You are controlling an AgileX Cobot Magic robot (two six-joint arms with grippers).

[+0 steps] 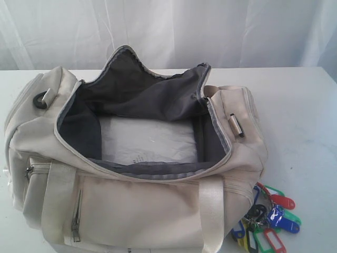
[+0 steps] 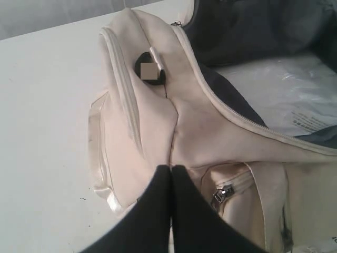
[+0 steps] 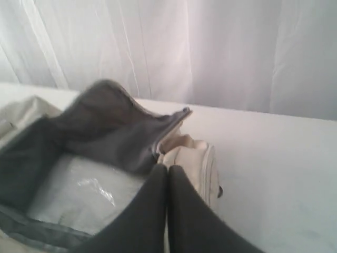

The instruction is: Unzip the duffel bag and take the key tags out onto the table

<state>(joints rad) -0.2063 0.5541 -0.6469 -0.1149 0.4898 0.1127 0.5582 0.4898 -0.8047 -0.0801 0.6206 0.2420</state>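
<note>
Cream duffel bag [image 1: 137, 211] gapes unzipped with the key tags [image 1: 276, 217] lying on the table [image 1: 300, 116] just beside its corner, so the task looks finished; left gripper [image 2: 171, 168] and right gripper [image 3: 167, 168], both pinched together empty, need only back away.

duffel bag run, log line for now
duffel bag: unzipped, open | key tags: on table beside it | left gripper: shut, empty | right gripper: shut, empty

I see bright, diffuse light and faint shadows, the table [image 1: 305, 116] nearly washed out, my right wrist picture blurred.
</note>
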